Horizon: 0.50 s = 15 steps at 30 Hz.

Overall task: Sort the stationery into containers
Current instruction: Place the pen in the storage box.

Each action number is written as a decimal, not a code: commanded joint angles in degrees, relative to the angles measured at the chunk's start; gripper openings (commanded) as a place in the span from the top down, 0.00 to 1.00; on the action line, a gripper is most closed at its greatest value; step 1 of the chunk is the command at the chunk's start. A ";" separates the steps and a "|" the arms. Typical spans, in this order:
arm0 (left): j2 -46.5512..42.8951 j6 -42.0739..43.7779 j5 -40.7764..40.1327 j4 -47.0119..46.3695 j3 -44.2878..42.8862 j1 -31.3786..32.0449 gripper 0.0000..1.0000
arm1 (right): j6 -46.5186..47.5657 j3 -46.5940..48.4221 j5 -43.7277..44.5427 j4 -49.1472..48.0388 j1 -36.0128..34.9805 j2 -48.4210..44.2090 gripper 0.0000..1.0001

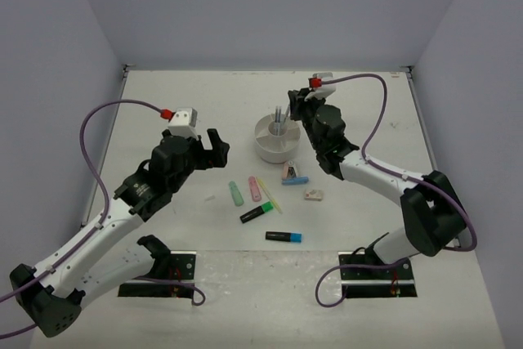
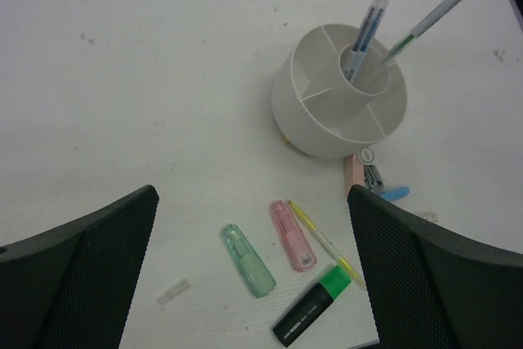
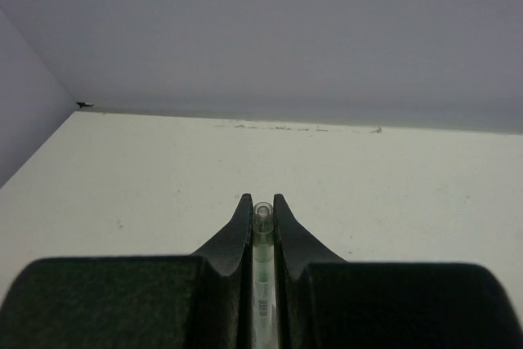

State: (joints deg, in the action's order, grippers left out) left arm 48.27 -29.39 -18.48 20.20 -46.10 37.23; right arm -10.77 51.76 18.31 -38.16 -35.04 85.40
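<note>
The round white organiser (image 1: 265, 149) (image 2: 304, 124) stands mid-table, with two thin pens upright in its central cup. My right gripper (image 1: 294, 109) (image 3: 262, 206) is shut on a thin green pen (image 3: 263, 239) (image 2: 435, 15), whose tip slants down into that cup. My left gripper (image 1: 216, 146) (image 2: 252, 202) hangs open and empty to the organiser's left, above the loose items. On the table lie a mint marker (image 2: 248, 261) (image 1: 236, 193), a pink marker (image 2: 292, 235) (image 1: 254, 189), a thin yellow pen (image 2: 327, 243), a green highlighter (image 2: 315, 306) (image 1: 257, 212) and a blue highlighter (image 1: 283, 236).
A pale pink piece (image 2: 354, 171) and a blue marker (image 2: 394, 194) lie against the organiser's near side. A small eraser (image 1: 314, 194) sits to their right. A tiny clear cap (image 2: 172, 292) lies left of the mint marker. Grey walls enclose the table on three sides.
</note>
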 commanded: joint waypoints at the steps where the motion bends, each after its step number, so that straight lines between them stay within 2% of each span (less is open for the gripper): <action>1: 0.68 0.47 -0.25 1.16 1.79 -0.23 0.00 | 1.19 2.82 -1.61 -4.99 0.67 1.96 1.00; 3: 1.32 -0.25 0.63 0.97 2.21 -0.23 0.00 | -0.61 1.88 -4.06 -5.04 0.67 3.01 0.98; 8: 2.63 -0.77 1.58 1.74 1.95 -0.23 0.00 | -3.58 -1.43 -8.07 -6.12 0.67 2.54 0.75; 10: 3.08 -1.00 0.81 3.64 0.82 -0.19 0.00 | -4.26 -2.43 -9.27 -5.19 0.56 1.17 0.51; 12: 3.20 -1.20 -0.08 5.71 0.01 -0.27 0.00 | -4.74 -2.95 -9.50 -3.20 0.50 -1.10 0.36; 13: 3.23 -1.20 -0.62 7.04 -0.45 -0.23 0.00 | -4.97 -3.21 -9.61 -1.54 0.47 -2.75 0.33; 15: 3.42 -1.21 -1.66 9.81 -1.78 -0.32 0.00 | -5.46 -3.32 -9.10 2.98 0.22 -6.13 0.33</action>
State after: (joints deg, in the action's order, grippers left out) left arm 51.46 -29.61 -17.83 24.47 -44.30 37.23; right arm -14.56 48.81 10.26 -38.96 -34.34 87.00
